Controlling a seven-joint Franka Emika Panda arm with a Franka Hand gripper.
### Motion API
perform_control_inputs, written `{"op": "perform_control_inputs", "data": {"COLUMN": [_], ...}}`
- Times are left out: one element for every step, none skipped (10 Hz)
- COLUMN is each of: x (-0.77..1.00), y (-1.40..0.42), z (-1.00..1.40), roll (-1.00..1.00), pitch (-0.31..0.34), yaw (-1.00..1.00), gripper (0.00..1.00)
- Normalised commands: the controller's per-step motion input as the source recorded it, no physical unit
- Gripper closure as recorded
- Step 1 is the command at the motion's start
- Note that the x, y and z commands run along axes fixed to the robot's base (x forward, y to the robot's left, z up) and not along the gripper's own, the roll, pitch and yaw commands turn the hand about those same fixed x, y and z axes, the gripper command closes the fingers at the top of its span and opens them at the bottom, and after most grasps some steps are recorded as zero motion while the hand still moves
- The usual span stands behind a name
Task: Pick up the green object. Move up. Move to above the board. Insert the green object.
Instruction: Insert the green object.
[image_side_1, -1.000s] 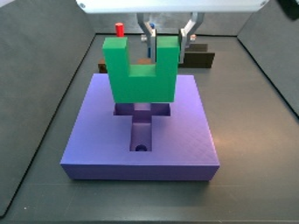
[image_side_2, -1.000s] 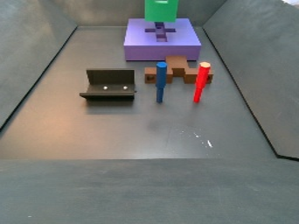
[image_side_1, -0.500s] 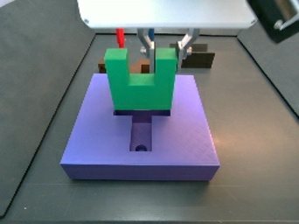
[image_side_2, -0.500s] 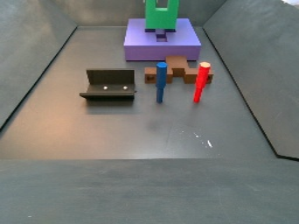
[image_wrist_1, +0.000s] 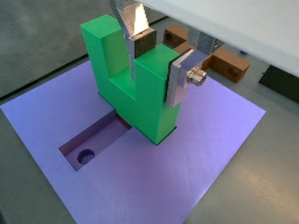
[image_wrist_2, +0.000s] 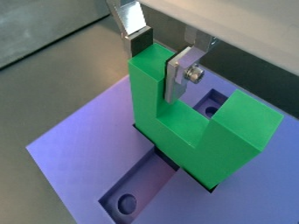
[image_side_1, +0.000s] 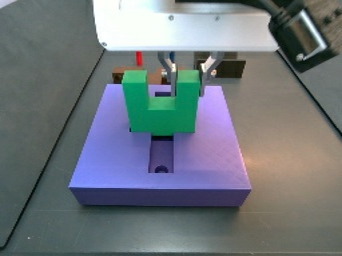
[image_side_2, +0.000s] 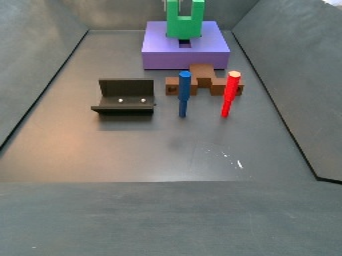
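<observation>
The green object (image_side_1: 160, 110) is a bright green U-shaped block standing upright, its base down in the cross-shaped recess of the purple board (image_side_1: 201, 160). It shows in both wrist views (image_wrist_1: 128, 87) (image_wrist_2: 187, 131) and at the far end in a side view (image_side_2: 185, 22). My gripper (image_wrist_1: 162, 63) comes down from above and is shut on one prong, with a silver finger on each side of it (image_wrist_2: 162, 59) (image_side_1: 186, 68). One round hole of the board (image_wrist_1: 84, 157) shows in the free arm of the recess. The board also shows in the other views (image_wrist_1: 198, 166) (image_wrist_2: 82, 157) (image_side_2: 167, 50).
A red peg (image_side_2: 230, 93) and a blue peg (image_side_2: 185, 93) stand upright by a brown block (image_side_2: 201, 78) in front of the board. The fixture (image_side_2: 123, 97) stands to their left. Grey walls enclose the floor.
My gripper has moved down with the green object. Its base, which hung above the board a second ago, now sits in the recess.
</observation>
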Motion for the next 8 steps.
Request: {"op": "perform_control_inputs", "data": {"x": [0.0,0.0,0.0,0.0,0.0,0.0,0.0,0.0], "y": [0.03,0.0,0.01,0.03,0.03,0.02,0.0,0.0], "z": [-0.29,-0.37,-0.39,-0.34,-0.32,-0.3,-0.06,0.0], "roll": [-0.05,0.0,-0.03,-0.05,-0.03,-0.01,0.0,0.0], "pitch": [0.0,0.0,0.0,0.0,0.0,0.0,0.0,0.0], "yaw": [-0.01,0.0,-0.01,0.0,0.0,0.0,0.0,0.0], "gripper": [1.0,1.0,1.0,1.0,1.0,1.0,1.0,1.0]}}
